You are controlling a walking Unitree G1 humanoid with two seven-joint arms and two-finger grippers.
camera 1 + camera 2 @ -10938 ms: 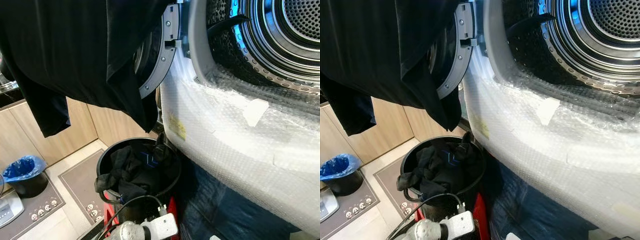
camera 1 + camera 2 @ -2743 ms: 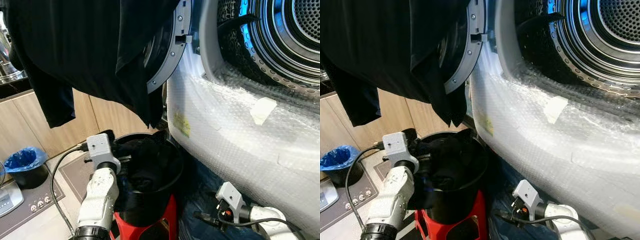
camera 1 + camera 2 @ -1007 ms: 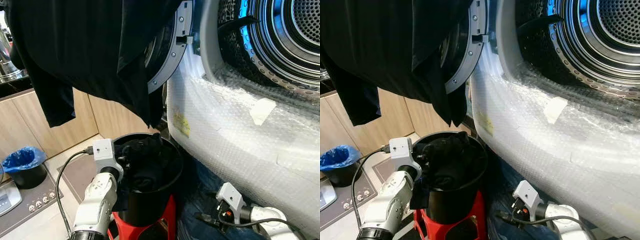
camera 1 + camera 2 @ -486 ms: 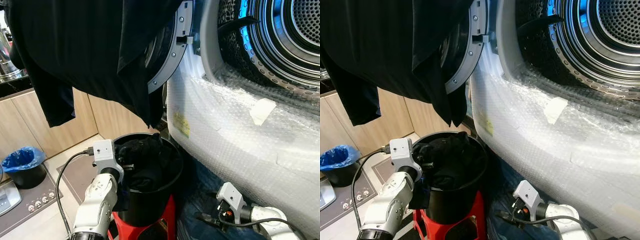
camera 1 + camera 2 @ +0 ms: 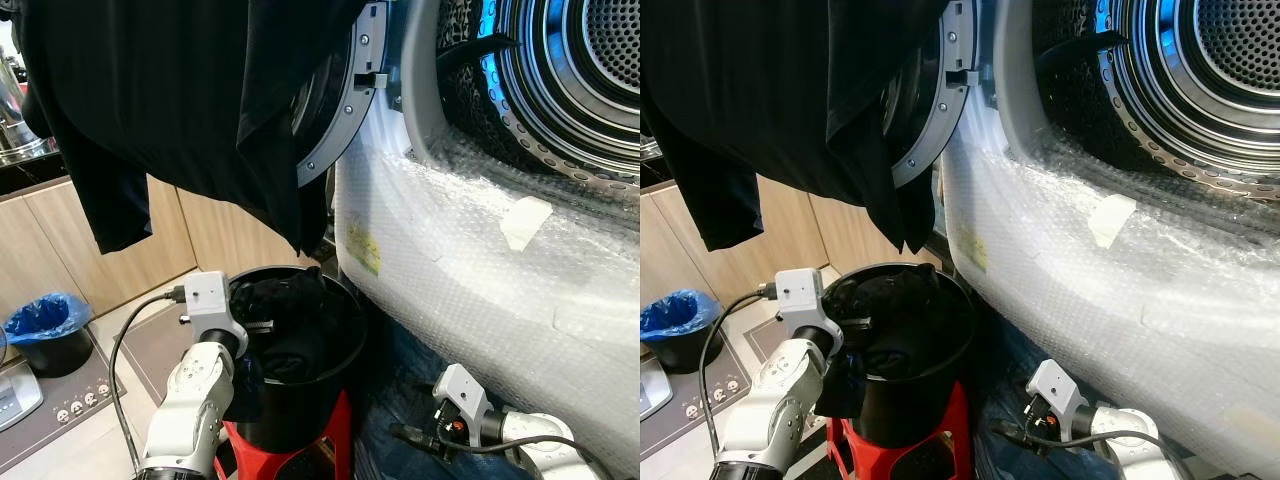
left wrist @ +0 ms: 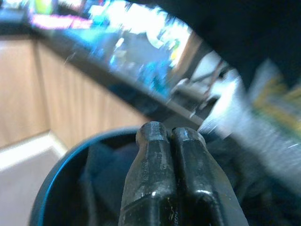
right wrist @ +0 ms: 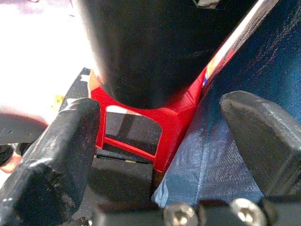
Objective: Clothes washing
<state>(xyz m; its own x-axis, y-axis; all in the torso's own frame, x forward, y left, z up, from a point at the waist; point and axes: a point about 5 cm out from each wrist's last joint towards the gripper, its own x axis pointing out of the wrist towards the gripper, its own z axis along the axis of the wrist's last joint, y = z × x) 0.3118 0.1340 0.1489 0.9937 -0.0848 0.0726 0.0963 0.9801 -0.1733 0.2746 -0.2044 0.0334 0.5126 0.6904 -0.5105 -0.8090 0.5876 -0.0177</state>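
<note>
below the open washer door (image 5: 335, 110), a black bucket (image 5: 330, 375) is sitting on a red stool (image 5: 945, 440), and dark clothes (image 5: 290, 325) are lying heaped inside it up to the rim. the left gripper (image 6: 170, 134) is reaching over the near rim of the bucket toward the heap; in the left wrist view its two black fingers (image 6: 153, 160) are pressing flat against each other with no cloth showing between them, though that view is blurred. the silver left arm (image 5: 190, 400) is rising from the lower left, with a black cable looping beside it. the right gripper (image 7: 164, 136) is hanging low beside the stool, its fingers (image 7: 66, 136) standing wide apart and holding nothing, and it is facing the stool's red legs and a blue cloth (image 7: 225, 155) on the floor. a large black garment (image 5: 180, 100) is draping from above over the door. to the right, the washing machine (image 5: 470, 280) is standing wrapped in bubble wrap, its perforated steel drum (image 5: 1200, 70) lying open. at far left, a small bin with a blue liner (image 5: 45, 325) is standing on the floor before wooden cabinet fronts (image 5: 40, 250).
</note>
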